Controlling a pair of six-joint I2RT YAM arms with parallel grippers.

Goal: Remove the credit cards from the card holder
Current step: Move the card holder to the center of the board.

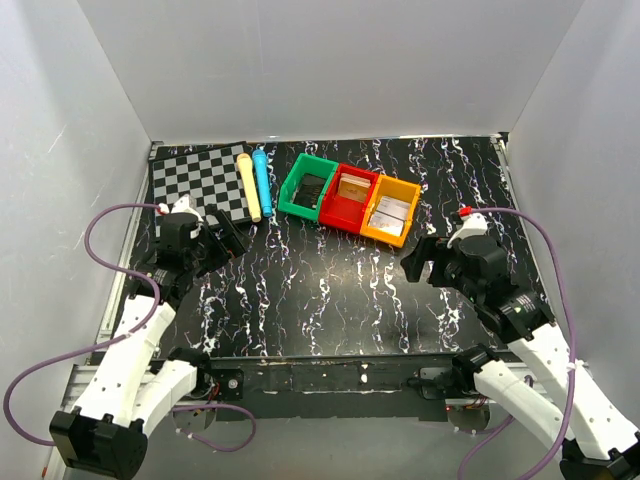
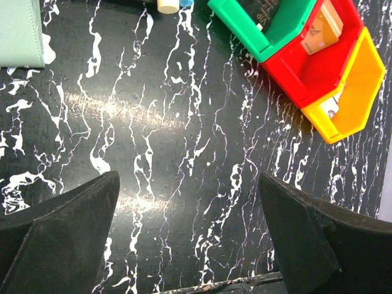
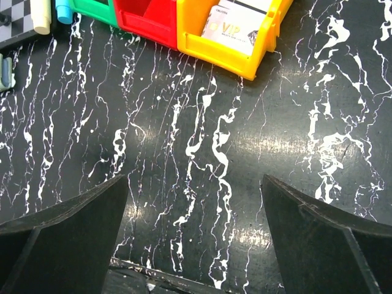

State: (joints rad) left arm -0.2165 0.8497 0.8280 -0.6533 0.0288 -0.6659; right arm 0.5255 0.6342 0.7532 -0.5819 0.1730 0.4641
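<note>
Both the left gripper (image 2: 188,180) and right gripper (image 3: 196,180) stand wide open, empty. The card holder (image 2: 21,30) lies ahead-left of the left gripper. Ahead-right, credit cards (image 2: 323,30) already rest in the coloured bins (image 2: 294,73): likely finished, though the holder's inside is hidden.

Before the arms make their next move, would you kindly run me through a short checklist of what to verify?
1. Left gripper open and empty: ok.
2. Right gripper open and empty: ok.
3. Card holder located: ok, flat on the table, at the upper left corner of the left wrist view.
4. Cards inside the holder: cannot tell; only part of it shows.
5. Bins' contents known: ok; a tan-orange card lies in the red bin, and a VIP card in the orange bin.
</note>
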